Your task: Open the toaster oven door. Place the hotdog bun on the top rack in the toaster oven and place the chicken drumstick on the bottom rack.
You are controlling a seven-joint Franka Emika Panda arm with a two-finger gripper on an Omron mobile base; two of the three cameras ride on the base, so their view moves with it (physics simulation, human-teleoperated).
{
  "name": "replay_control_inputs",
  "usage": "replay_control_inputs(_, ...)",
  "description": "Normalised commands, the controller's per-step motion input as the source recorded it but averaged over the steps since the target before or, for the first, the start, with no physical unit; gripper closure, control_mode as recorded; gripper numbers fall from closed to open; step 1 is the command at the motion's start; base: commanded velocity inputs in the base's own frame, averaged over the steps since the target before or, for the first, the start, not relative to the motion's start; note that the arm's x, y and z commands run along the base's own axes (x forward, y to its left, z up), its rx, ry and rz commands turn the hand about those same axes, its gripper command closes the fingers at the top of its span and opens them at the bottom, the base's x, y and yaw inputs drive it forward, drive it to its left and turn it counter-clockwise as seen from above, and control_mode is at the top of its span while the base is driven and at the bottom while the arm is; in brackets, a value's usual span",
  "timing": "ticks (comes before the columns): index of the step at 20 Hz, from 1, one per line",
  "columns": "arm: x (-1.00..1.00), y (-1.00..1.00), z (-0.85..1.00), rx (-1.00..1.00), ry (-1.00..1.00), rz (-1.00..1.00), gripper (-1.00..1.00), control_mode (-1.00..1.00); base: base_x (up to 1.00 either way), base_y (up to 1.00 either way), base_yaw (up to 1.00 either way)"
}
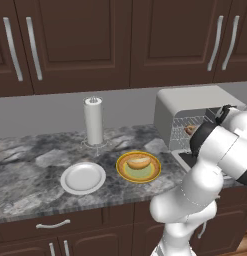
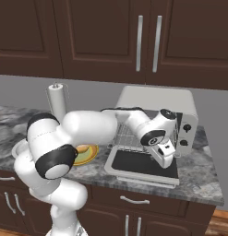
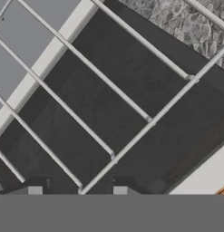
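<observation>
Hotdog bun [image 1: 139,162] lies lengthwise left-to-right on the yellow plate [image 1: 124,172]; end effector [image 3: 80,190] fingers spread, gripping nothing, over a wire rack [image 3: 109,108].

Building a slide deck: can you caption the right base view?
Arm reaching over the opened toaster oven door, gripper at the toaster oven mouth, wire racks visible inside.

The toaster oven [image 2: 154,99] is looking like matt silver metal, its door [image 2: 142,165] glossy dark glass, the counter [image 1: 30,165] polished grey marble.

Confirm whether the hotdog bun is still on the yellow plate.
Yes, the hotdog bun lies on the yellow plate on the counter, left of the toaster oven.
</observation>
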Motion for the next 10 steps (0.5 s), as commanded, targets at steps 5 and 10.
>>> replay_control_inputs(5,-0.59,0.00,-0.48,-0.01,0.04,0.00,1.00,-1.00,0.00,0.00,0.00)
replay_control_inputs(10,-0.48,0.03,-0.43,-0.03,0.03,0.00,1.00,-1.00,0.00,0.00,0.00)
